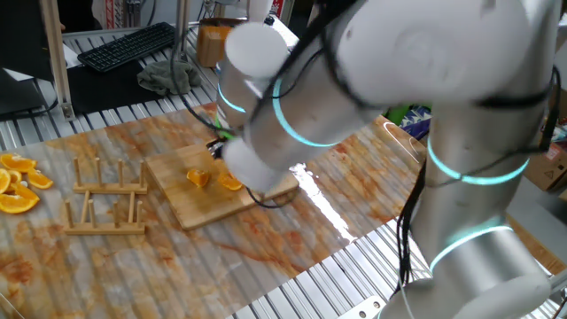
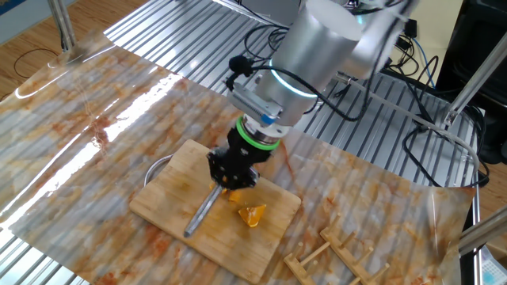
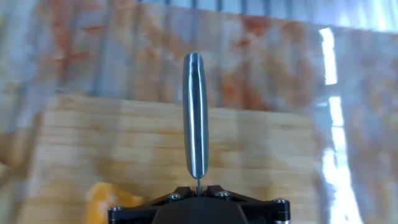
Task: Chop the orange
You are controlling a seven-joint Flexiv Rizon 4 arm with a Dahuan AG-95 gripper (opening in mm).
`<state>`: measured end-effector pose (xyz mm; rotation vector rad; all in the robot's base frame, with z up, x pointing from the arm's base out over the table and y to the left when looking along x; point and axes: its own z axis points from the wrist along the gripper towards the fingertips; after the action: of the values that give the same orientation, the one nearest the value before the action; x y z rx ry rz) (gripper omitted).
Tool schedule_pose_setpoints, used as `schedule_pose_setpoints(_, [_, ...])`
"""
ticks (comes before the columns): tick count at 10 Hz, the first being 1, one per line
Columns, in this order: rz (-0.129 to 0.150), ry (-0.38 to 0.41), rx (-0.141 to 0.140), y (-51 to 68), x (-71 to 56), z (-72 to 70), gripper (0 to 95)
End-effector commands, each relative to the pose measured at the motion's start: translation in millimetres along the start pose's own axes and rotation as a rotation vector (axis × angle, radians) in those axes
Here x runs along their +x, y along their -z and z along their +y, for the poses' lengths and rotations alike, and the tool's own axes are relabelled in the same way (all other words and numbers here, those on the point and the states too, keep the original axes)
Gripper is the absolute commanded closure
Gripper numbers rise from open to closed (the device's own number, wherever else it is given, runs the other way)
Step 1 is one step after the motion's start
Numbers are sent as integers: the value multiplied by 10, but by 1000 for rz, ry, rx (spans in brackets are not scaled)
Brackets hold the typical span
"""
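Note:
My gripper [image 2: 232, 172] is shut on a steel knife [image 2: 203, 210] and holds it low over the wooden cutting board [image 2: 170, 198]. In the hand view the knife [image 3: 195, 112] shows edge-on, running straight out from the gripper [image 3: 198, 185] over the board [image 3: 267, 155]. One orange piece [image 2: 253, 215] lies on the board just right of the knife, and another [image 2: 231, 193] sits right under the gripper. In one fixed view two orange pieces [image 1: 198, 178] [image 1: 230, 183] lie on the board [image 1: 177, 199] and the arm hides the gripper. An orange piece [image 3: 99, 196] shows at the hand view's lower left.
A heap of bigger orange slices [image 1: 18, 184] lies at the table's left edge. A wooden rack [image 1: 108, 199] stands left of the board, and shows in the other fixed view [image 2: 333, 253]. A keyboard [image 1: 128, 44] and a cloth [image 1: 173, 75] are behind.

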<state>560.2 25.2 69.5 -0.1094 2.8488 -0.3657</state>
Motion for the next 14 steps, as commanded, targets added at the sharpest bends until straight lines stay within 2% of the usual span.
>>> schedule_pose_setpoints(1, [103,-169,-305,-101,-70,354,950])
schedule_pose_setpoints(9, [102,-156,-287,-66,-93,341,950])
schedule_pose_setpoints(10, [117,-150,-281,-32,-104,331,950])
schedule_pose_setpoints(11, [119,-151,-283,25,-131,307,950])
schedule_pose_setpoints(14, [119,-147,-270,43,-141,313,950])
